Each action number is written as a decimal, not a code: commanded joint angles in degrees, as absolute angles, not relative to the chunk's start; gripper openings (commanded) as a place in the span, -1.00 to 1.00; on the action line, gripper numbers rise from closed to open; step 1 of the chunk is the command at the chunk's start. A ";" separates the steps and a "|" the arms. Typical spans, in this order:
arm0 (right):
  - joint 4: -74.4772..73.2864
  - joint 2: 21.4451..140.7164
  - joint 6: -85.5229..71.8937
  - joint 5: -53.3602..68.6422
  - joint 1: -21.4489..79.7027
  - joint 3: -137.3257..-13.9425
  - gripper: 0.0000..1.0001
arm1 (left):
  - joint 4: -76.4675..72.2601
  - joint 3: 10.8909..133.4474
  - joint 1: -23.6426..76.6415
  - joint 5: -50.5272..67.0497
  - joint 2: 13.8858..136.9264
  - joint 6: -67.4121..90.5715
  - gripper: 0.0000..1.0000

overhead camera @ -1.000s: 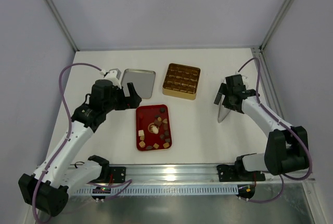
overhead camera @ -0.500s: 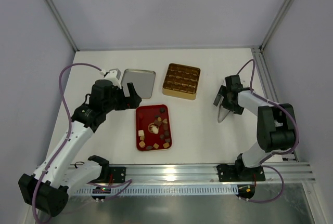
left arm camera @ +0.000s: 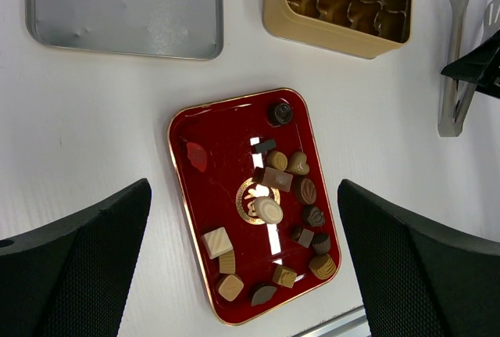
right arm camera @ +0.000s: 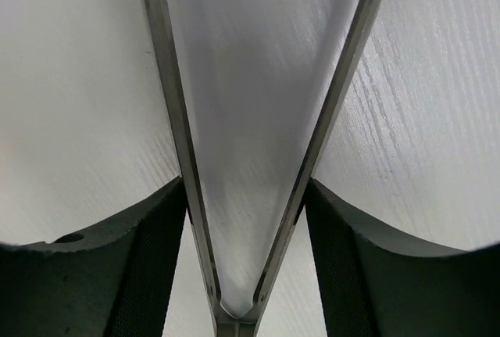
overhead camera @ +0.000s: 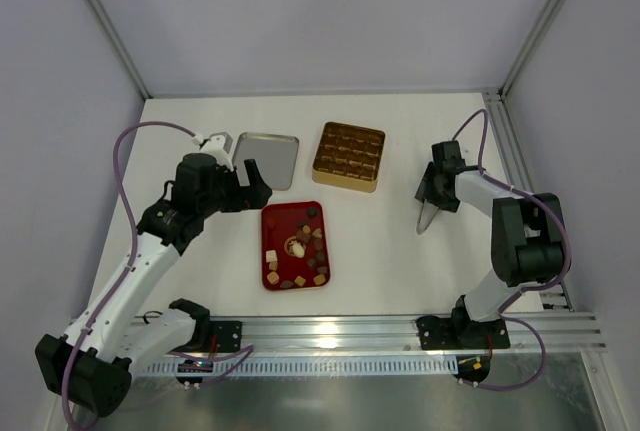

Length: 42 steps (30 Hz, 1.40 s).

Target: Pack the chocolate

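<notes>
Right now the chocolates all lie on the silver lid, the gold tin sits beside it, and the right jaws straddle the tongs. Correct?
Not quite. The chocolates lie on the red tray, not the silver lid; the left wrist view shows it. The rest holds.

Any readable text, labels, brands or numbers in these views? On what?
No readable text in any view.
Red tray: gold round emblem at its centre, partly under a whitish chocolate; any lettering in it is too small to read.
Gold tin, lid, tongs: no markings visible.
</notes>
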State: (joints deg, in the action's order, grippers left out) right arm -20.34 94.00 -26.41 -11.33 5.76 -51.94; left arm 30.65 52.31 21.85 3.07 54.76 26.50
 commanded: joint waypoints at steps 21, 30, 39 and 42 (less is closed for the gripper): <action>-31.98 73.67 -22.24 -5.80 6.06 -53.17 -0.07 | 29.79 54.23 21.88 2.72 54.58 25.66 0.99; -38.22 67.60 -21.53 -3.34 7.64 -55.98 -0.07 | 29.88 54.32 21.88 2.64 54.32 25.66 0.99; -44.29 63.46 -21.62 -2.20 11.42 -59.93 -0.09 | 30.06 54.32 21.88 2.37 54.32 25.58 0.99; -46.57 62.06 -22.15 -1.23 13.87 -61.86 -0.15 | 30.06 54.32 21.88 2.37 54.40 25.58 0.99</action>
State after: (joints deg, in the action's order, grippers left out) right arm -43.70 64.66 -22.41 -2.63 11.57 -57.58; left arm 30.70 52.31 21.85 3.03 54.96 26.48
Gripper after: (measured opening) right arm 0.436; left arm 0.996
